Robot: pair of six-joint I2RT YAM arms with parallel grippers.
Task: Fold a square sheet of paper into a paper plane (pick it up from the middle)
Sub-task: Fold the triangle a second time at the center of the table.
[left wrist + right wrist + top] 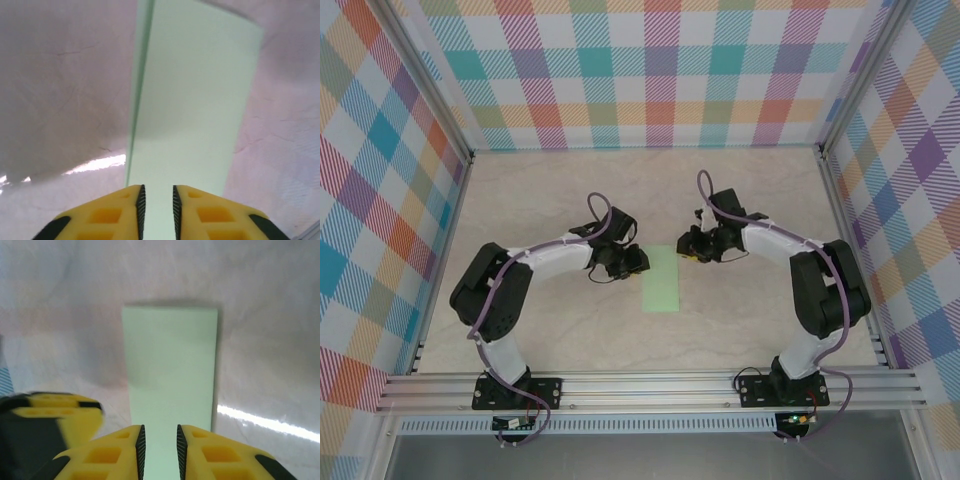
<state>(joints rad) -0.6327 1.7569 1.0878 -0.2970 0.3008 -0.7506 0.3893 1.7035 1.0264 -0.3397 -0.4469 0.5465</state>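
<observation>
While left fingers (107,215) and right fingers (215,455) stand slightly apart at the folded sheet (661,280), nothing pins it: crease may spring open, or it skids on bench (570,190).

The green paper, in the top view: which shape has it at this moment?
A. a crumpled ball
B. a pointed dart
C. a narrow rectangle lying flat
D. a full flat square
C: the green paper lies flat on the table as a narrow rectangle with square corners, its far end between the left claw and the right claw.
</observation>
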